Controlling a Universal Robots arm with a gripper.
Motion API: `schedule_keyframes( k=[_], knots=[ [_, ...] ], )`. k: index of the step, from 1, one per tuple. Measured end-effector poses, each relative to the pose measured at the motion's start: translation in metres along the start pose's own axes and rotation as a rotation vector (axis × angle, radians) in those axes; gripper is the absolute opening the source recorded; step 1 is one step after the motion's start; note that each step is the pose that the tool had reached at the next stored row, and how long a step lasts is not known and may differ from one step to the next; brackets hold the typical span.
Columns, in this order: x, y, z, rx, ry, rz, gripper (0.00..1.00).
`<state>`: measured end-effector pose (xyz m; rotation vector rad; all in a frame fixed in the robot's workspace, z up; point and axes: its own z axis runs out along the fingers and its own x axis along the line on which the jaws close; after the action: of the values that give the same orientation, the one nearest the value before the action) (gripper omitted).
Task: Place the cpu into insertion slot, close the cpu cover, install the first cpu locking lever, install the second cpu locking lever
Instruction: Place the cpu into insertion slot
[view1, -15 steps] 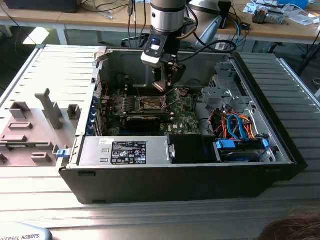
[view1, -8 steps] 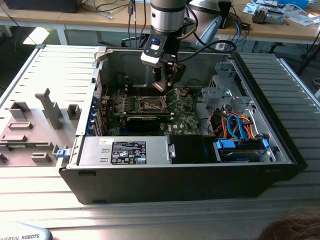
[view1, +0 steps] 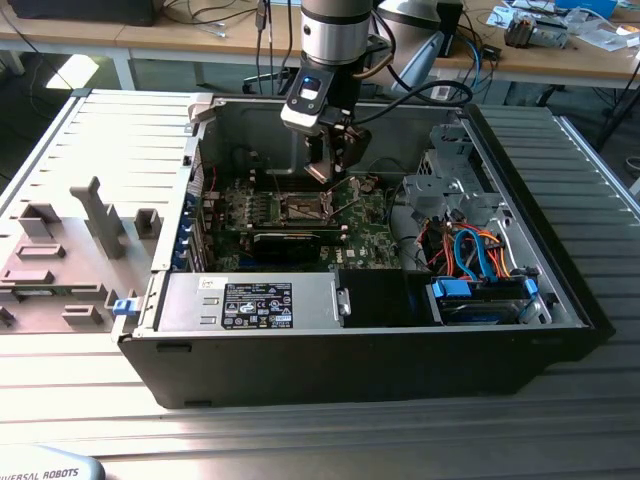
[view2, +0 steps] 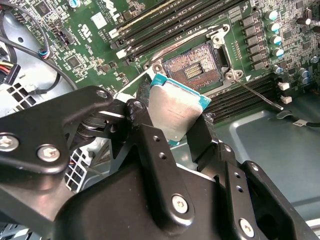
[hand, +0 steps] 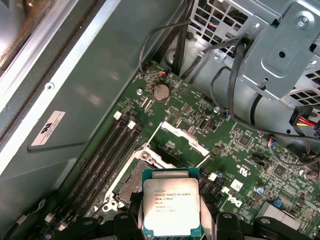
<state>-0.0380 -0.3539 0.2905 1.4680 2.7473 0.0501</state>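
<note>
My gripper hangs inside the open computer case, shut on the cpu, a small square chip with a silvery top and a teal edge. In both wrist views the chip sits between the two black fingers, tilted and lifted clear of the board. Close beyond it is the insertion slot, a dark square socket with a metal rim and bare contacts. The slot lies just below the gripper in the exterior view. The cpu cover stands swung open past the socket. A thin locking lever sticks out beside the slot.
Long black memory slots run beside the socket. A black card lies in front of it. A metal drive cage with cable bundles fills the exterior view's right. The power supply sits at the front. Grey fixtures stand outside the case.
</note>
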Motion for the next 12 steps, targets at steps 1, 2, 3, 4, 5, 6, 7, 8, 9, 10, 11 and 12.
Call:
schedule_keyframes(
  k=[1,2,3,4,5,6,7,8,9,10,11,12],
  knots=[
    [0.0,0.0,0.0,0.0,-0.0001,0.001,0.54],
    [0.0,0.0,0.0,0.0001,-0.0001,0.002,0.54],
    [0.0,0.0,0.0,0.0001,-0.0002,0.003,0.54],
    [0.0,0.0,0.0,0.0001,-0.0002,0.004,0.54],
    [0.0,0.0,0.0,0.0002,-0.0003,0.005,0.54],
    [0.0,0.0,0.0,0.0002,-0.0003,0.006,0.54],
    [0.0,0.0,0.0,0.0001,-0.0004,0.007,0.54],
    [0.0,0.0,0.0,0.0001,-0.0004,0.007,0.54],
    [0.0,0.0,0.0,0.0002,-0.0004,0.008,0.54],
    [0.0,0.0,0.0,0.0003,-0.0008,0.009,0.54],
    [0.0,0.0,0.0,0.0008,-0.0016,0.009,0.54],
    [0.0,0.0,0.0,0.0011,-0.0019,0.01,0.54]
  ],
)
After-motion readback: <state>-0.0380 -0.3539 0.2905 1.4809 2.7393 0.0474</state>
